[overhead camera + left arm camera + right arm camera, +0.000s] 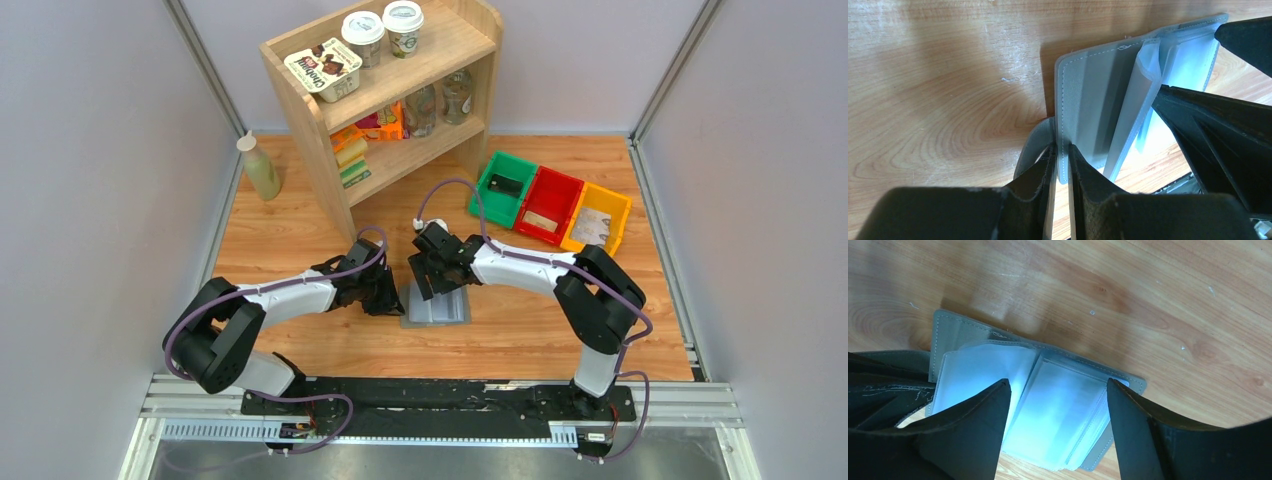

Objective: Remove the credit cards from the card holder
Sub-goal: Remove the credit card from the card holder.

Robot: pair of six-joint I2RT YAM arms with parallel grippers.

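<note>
- Overview from above: a small flat grey stitched card holder (440, 308) lies open on the wooden table (300, 210), with a pale wooden shelf unit (310, 150) behind it. The left gripper (392, 300) is at its left edge and the right gripper (430, 285) is over its far side. Both forearms reach low and inward.
- Left wrist view: the left gripper (1062, 150) is pinched onto the left cover edge of the card holder (1088, 90), beside its looped tab. The cover looks soft and light, so it probably needs anchoring.
- Right wrist view: the right gripper (1058, 390) hovers with jaws spread wide over the translucent blue-grey pockets (1063, 410). The credit cards inside are indistinct. They are likely stiff and slick, best nipped at an exposed edge.
</note>
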